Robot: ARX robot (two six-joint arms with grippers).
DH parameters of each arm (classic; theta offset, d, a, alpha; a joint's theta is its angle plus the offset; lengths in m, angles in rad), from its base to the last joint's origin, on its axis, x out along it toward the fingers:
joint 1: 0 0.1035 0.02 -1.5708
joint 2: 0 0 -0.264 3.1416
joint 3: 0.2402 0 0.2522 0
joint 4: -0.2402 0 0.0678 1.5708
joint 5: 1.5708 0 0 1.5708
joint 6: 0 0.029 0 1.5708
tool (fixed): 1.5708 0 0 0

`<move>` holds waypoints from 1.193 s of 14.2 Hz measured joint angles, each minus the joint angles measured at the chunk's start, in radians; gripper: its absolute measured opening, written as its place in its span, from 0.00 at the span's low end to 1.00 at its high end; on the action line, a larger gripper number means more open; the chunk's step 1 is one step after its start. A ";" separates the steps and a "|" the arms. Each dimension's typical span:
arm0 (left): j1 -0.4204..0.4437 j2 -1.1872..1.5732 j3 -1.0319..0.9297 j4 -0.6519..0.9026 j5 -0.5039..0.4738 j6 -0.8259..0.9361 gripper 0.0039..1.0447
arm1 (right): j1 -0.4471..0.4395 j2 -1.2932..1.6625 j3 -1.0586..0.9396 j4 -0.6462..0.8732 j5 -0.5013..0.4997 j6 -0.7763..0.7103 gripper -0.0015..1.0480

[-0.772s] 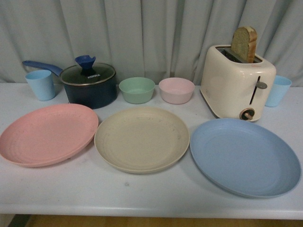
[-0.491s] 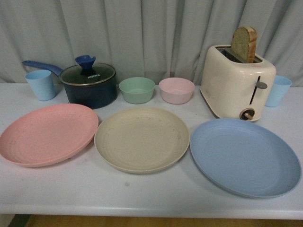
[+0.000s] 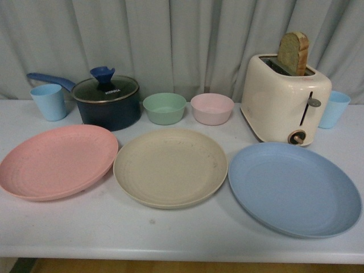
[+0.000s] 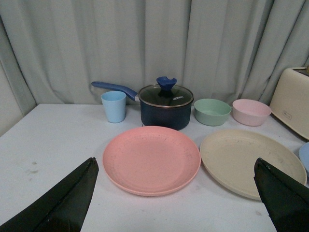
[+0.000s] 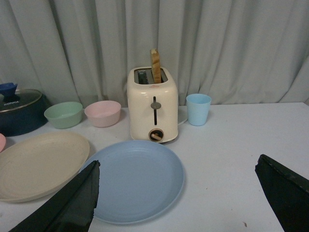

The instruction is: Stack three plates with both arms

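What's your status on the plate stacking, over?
Left end effector open, right end effector open, both empty. Pink plate, beige plate, blue plate side by side, unstacked. Toaster close behind blue plate.

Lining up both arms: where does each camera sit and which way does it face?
Front view: on the robot's body, facing the table; pink plate, beige plate and light blue plate in a row; no arm shows.
Left wrist view: on the left wrist, facing the curtain across the pink plate; the open left gripper flanks it.
Right wrist view: on the right wrist, facing the toaster across the light blue plate; the open right gripper shows.
Both wrist views share the beige plate.
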 joint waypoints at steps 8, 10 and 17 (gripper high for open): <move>0.000 0.000 0.000 0.000 0.000 0.000 0.94 | 0.000 0.000 0.000 0.000 0.000 0.000 0.94; 0.000 0.000 0.000 0.000 0.000 0.000 0.94 | 0.000 0.000 0.000 0.000 0.000 0.000 0.94; 0.000 0.000 0.000 0.000 0.000 0.000 0.94 | 0.000 0.000 0.000 0.000 0.000 0.000 0.94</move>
